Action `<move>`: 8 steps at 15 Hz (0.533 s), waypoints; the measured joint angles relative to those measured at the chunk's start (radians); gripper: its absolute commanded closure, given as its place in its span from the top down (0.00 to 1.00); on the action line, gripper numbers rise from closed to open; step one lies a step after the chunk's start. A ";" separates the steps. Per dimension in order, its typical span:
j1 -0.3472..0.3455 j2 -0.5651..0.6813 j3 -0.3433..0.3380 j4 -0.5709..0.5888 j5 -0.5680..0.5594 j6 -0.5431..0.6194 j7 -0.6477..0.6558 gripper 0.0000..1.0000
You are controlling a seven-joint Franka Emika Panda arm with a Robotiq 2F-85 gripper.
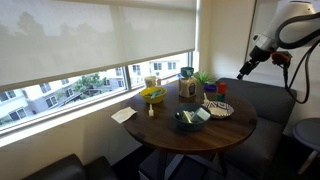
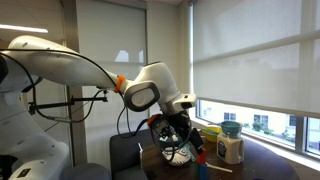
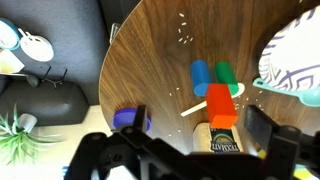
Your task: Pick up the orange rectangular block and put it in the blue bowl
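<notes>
The orange rectangular block lies on top of a blue block and a green block on the round wooden table in the wrist view. My gripper is open and empty, high above the table, with the orange block between its fingers in that view. The blue bowl stands at the table's near edge in an exterior view, with some light things in it. It is out of the wrist view. My gripper shows in both exterior views, held well above the table.
A yellow bowl, a labelled jar and a patterned plate stand on the table. The labelled jar lies below the orange block, with a purple object near the table's edge. A dark sofa runs beside the table.
</notes>
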 measured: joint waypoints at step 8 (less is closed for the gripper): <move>0.052 0.161 0.012 0.169 0.102 -0.068 -0.008 1.00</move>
